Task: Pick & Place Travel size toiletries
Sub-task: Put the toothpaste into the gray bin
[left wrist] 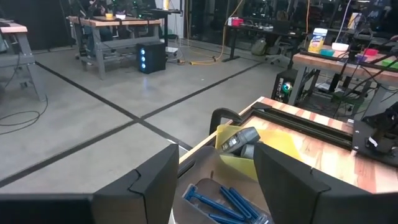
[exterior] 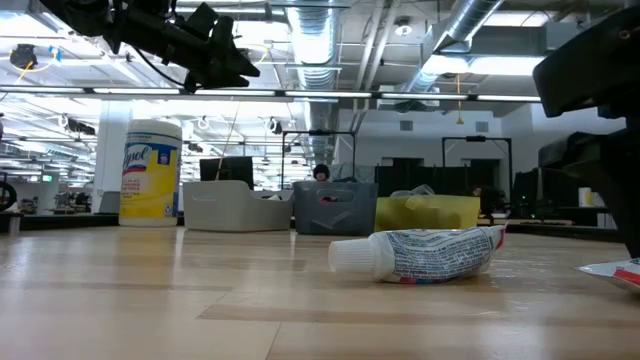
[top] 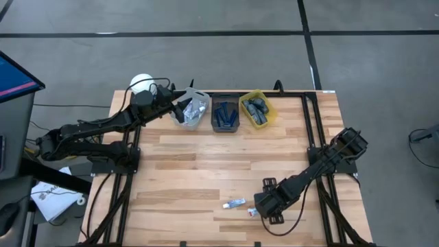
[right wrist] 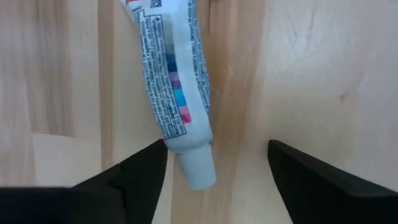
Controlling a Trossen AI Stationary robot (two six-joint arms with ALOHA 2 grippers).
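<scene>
Wooden table (top: 206, 171), 3 bins in a row along its far edge: grey bin (top: 195, 110), dark bin (top: 225, 115), yellow bin (top: 258, 110). Yellow wipes jar (exterior: 150, 172), white lid, at far-left corner beside grey bin.

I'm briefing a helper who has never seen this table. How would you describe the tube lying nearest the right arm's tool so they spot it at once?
Start at the wooden table and go to its near edge, away from the three bins. Just left of the right tool lies a small white tube on its side. Like the other tube beside it, it has a white cap and blue and red marks.
</scene>
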